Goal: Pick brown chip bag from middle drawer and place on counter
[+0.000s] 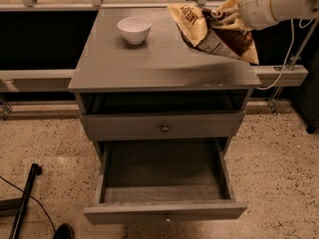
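Observation:
The brown chip bag [214, 31], dark brown with a cream-yellow end, hangs over the back right part of the counter [149, 59]. My gripper [220, 16] is opening at the bag's upper middle, and the white arm reaches in from the upper right. The bag's lower end is at or just above the counter; I cannot tell whether it touches. The middle drawer [164, 183] stands pulled out below, and its inside shows nothing in it.
A white bowl [134, 29] stands on the counter at the back left. A shut grey drawer front with a brass knob [164, 128] is above the open drawer. A black pole and cable [22, 203] lie on the speckled floor at the lower left.

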Controlling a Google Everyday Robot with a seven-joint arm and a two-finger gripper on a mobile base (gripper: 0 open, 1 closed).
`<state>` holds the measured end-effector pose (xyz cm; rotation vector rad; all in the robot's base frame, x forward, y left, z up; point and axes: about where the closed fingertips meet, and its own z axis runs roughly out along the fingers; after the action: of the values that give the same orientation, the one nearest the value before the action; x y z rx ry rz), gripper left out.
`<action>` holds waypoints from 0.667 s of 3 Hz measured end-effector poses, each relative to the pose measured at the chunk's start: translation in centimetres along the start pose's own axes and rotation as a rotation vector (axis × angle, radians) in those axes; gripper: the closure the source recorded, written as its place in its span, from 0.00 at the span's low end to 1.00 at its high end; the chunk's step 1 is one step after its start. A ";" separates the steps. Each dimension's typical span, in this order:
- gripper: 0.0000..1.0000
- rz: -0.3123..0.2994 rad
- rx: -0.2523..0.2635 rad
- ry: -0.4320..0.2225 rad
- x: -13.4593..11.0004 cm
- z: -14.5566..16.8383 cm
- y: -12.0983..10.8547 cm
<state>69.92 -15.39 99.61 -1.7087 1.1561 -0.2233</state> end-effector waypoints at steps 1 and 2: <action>0.43 0.043 -0.005 0.039 2.6 -0.2 1.2; 0.20 0.089 -0.013 0.035 3.8 0.5 2.5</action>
<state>70.77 -18.11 96.03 -1.6660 1.2586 -0.1918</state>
